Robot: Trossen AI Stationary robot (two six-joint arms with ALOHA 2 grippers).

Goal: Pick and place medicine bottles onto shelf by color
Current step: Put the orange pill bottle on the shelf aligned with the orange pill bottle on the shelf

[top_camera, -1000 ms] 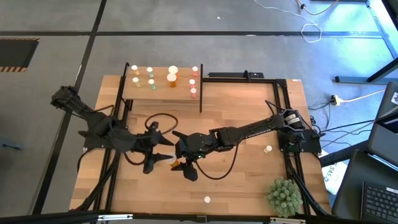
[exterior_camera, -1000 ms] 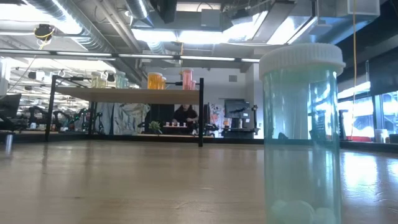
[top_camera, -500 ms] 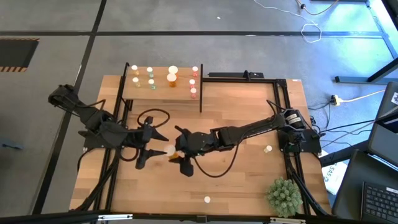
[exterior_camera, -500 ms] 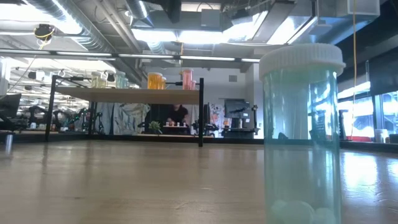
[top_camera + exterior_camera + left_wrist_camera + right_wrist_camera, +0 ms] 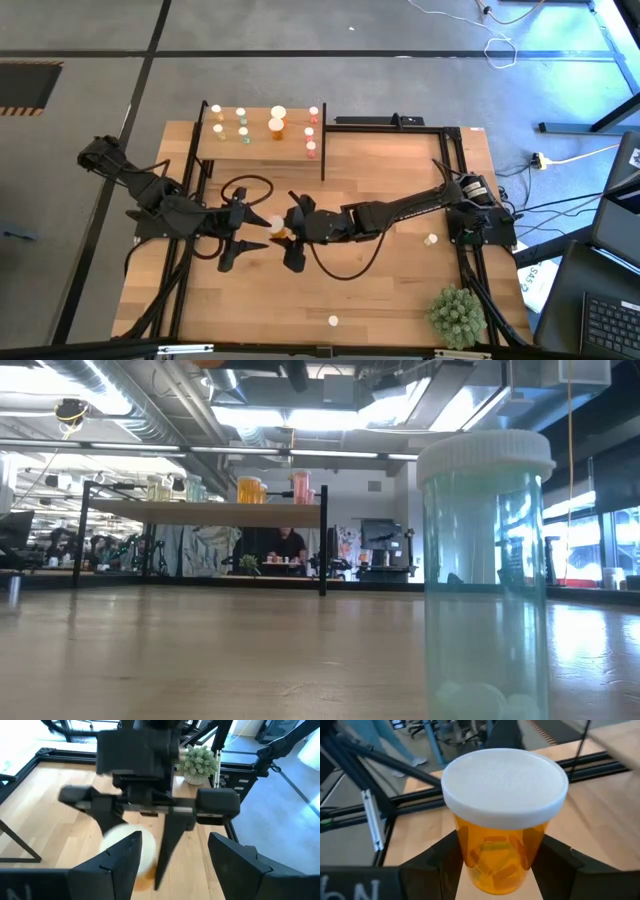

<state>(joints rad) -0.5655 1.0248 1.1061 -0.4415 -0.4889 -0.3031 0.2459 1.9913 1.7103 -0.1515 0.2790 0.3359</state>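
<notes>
I count two grippers, my left gripper (image 5: 238, 238) and right gripper (image 5: 291, 232). One orange bottle (image 5: 276, 224) sits mid-frame. About eight bottles (image 5: 243, 131) are on one shelf (image 5: 262, 150), top middle. Two small bottles (image 5: 431, 239) are lower right. One plant (image 5: 457, 314).

I can make out no readable text, label, brand or number on anything in my views. Pale marks sit on the dark right wrist housing (image 5: 350, 887), but I cannot read them.
</notes>
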